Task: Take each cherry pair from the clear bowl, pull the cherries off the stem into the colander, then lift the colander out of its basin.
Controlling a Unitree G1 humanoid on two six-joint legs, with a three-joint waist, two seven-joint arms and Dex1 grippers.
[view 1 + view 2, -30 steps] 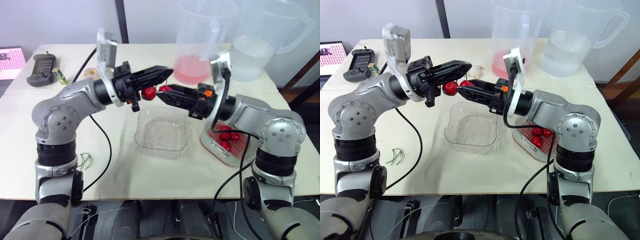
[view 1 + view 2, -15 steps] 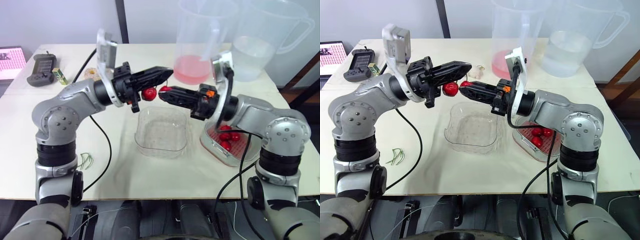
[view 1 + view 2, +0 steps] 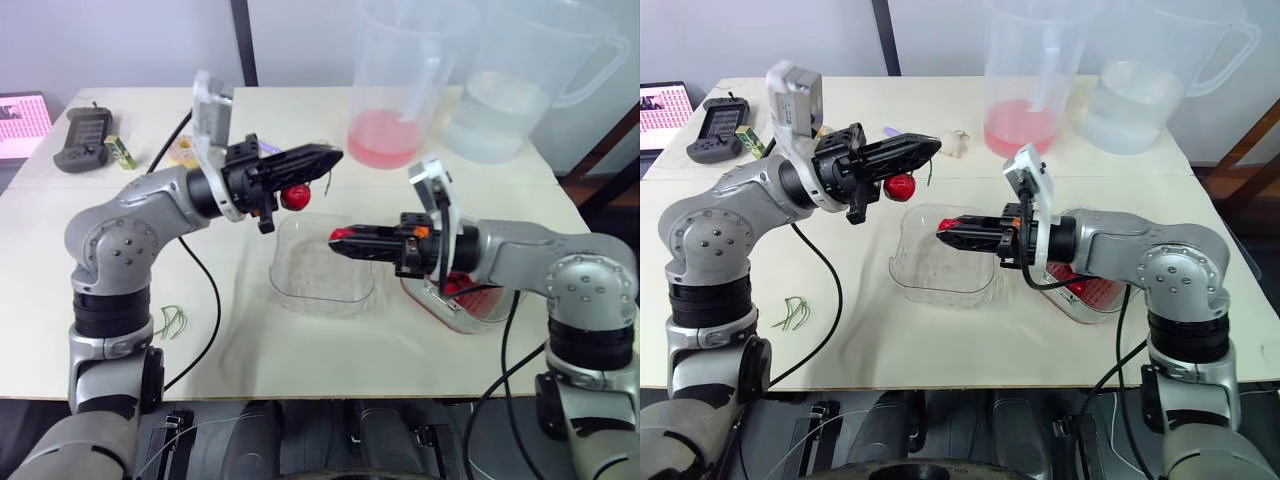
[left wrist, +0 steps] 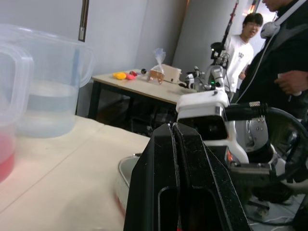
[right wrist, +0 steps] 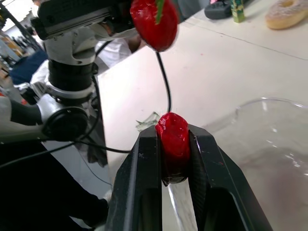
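Currently right hand (image 3: 340, 237) pinches a cherry (image 5: 172, 139) over clear bowl (image 3: 300, 290); left hand (image 3: 330, 155) clenched on stem (image 3: 929, 174), second cherry (image 3: 294, 196) dangling.

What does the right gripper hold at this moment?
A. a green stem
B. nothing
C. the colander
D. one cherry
D: the right gripper has a single red cherry pinched between its two fingers, over the clear bowl.
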